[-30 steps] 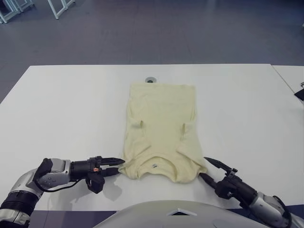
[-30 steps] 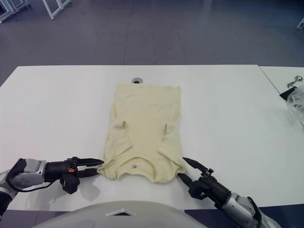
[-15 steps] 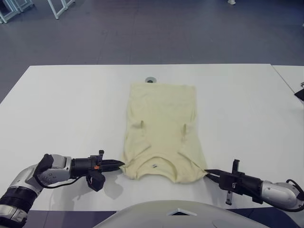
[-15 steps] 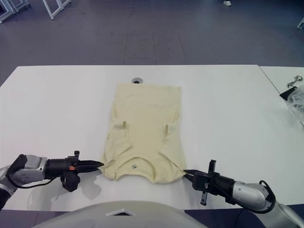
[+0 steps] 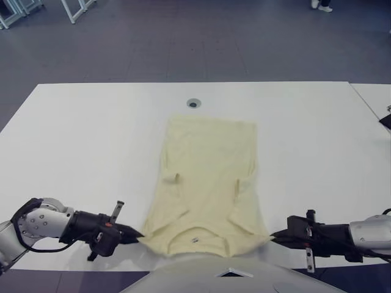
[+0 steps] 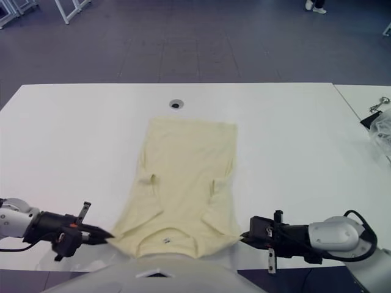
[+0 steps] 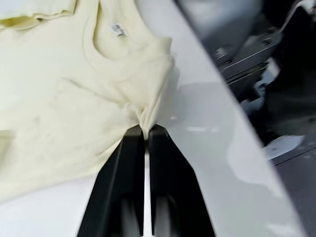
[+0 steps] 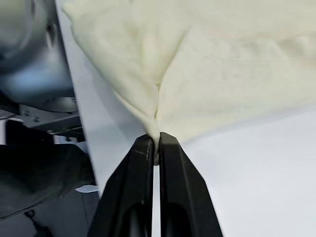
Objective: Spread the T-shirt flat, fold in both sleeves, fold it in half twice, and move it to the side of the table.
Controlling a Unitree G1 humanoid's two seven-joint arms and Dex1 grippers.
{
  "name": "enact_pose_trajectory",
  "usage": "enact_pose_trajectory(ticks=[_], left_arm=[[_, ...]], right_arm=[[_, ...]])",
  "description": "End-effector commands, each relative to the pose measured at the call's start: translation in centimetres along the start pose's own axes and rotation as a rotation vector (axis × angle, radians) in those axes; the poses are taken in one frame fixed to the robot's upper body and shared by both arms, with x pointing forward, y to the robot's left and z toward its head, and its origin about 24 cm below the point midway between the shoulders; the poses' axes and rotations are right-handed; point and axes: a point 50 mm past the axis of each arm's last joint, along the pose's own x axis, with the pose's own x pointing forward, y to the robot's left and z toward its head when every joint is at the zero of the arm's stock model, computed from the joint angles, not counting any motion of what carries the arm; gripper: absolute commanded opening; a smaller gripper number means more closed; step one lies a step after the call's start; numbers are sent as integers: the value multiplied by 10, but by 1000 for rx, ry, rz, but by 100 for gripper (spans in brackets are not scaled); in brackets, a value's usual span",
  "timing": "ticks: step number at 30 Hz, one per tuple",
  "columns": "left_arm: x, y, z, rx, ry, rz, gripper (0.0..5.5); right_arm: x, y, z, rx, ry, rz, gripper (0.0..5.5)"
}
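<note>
A pale yellow T-shirt [image 5: 208, 177] lies lengthwise on the white table [image 5: 79, 140], sleeves folded in, collar toward the near edge. My left gripper [image 5: 135, 234] is shut on the T-shirt's near-left shoulder corner [image 7: 146, 118]. My right gripper [image 5: 274, 235] is shut on the near-right shoulder corner [image 8: 156, 129]. Both pinched corners are bunched into small creases, and the near part of the shirt looks stretched between them. The collar tag [image 7: 117, 29] shows close to the left gripper [image 7: 146, 134].
A small round grommet hole [image 5: 193, 104] sits in the table just beyond the shirt's far hem. Dark items [image 6: 379, 122] lie on a neighbouring table at the far right. Bare tabletop extends on both sides of the shirt.
Both grippers closed on the shoulder corners and pulled the T-shirt toward the near edge; its far hem now lies farther from the grommet hole. The right gripper turned from tilted to level.
</note>
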Motion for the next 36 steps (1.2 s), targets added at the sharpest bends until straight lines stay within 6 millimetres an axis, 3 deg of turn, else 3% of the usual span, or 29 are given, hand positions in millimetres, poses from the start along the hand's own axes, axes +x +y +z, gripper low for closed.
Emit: enact_pose_trajectory(ticks=[1,5,11,16,24,27,32,36], left_arm=[[-3,1,24,-106,-81,-82,0],[-7,6,41,-204,-159,-118,0],[-23,32,42,-226,-181,56,0],[-24,19,43,-294,-190,-63,0],[-20,-8,70,-425,-325,-229,0],[-24,2,63,-407,-291,-138,0],[-37,54,30,-332,-230,82,0],[-47,91,5,-315,-168,145,0]], right_arm=[[-13,9,6,53,3,119,1],[-26,11,11,106,-54,172,1],[-43,-8,14,153,-163,82,1],[-43,7,10,200,-171,194,1],[-51,33,1,284,-238,334,1],[-50,21,-3,269,-243,261,1],[-40,-42,4,189,-321,-5,1],[-25,-85,14,121,-320,-87,1]])
